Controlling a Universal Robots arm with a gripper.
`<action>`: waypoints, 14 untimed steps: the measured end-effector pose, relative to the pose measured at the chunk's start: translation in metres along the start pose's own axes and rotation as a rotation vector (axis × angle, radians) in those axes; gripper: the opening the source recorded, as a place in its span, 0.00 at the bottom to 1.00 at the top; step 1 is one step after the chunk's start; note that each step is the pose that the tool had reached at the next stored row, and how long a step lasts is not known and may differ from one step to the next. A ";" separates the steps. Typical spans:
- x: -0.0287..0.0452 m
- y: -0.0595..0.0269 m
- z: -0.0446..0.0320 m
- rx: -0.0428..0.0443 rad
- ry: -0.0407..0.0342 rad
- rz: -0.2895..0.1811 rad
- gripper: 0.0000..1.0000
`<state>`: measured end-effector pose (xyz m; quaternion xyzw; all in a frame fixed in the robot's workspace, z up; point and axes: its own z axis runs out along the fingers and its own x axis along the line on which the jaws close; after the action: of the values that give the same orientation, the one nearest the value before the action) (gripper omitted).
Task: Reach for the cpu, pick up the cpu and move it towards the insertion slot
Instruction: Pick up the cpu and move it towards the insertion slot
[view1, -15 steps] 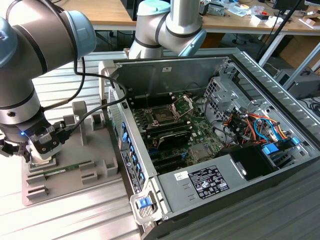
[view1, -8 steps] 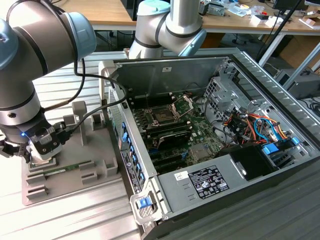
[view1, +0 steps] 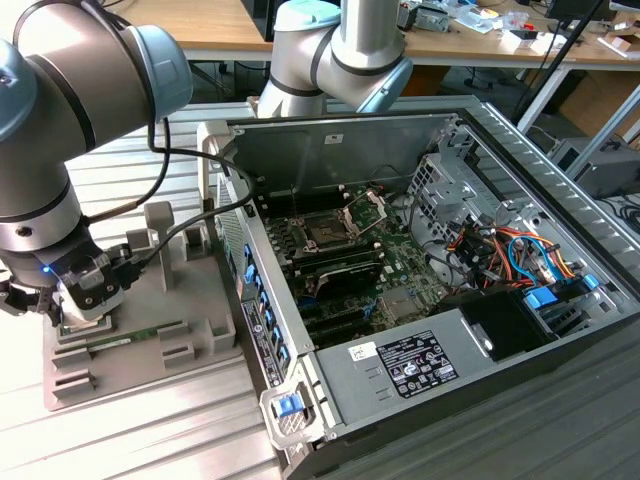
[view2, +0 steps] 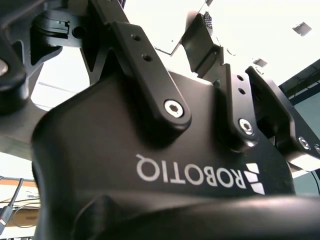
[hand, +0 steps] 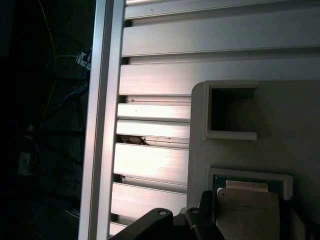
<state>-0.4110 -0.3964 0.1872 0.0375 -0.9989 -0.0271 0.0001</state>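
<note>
The cpu (hand: 247, 210) is a pale silver-cream square with a thin green edge, lying flat in a recess of the grey fixture block (hand: 300, 125). In the first wrist view a black part of my gripper (hand: 200, 222) sits right beside the cpu's edge. In the exterior view my gripper (view1: 72, 312) is low over the fixture block (view1: 190, 300) at that view's left. The insertion slot (view1: 325, 232) is a dark square socket with its silver frame hinged up, on the green board inside the open computer case. It lies well off toward the exterior view's right of my gripper.
The open computer case (view1: 430, 370) has metal walls, a drive cage and bundled cables (view1: 500, 250) around the board. A long green memory stick (view1: 130, 338) lies in the fixture. An empty square recess (hand: 232, 112) sits beside the cpu's recess. Everything rests on a ribbed aluminium table (hand: 155, 165).
</note>
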 end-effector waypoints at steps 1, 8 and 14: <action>0.0001 0.0000 0.0000 0.0001 0.0000 0.000 0.62; 0.0003 0.0000 0.0008 0.0025 0.0003 0.000 0.62; 0.0003 -0.0002 0.0031 0.0025 0.0004 0.000 0.62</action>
<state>-0.4113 -0.3964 0.1842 0.0374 -0.9990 -0.0258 0.0003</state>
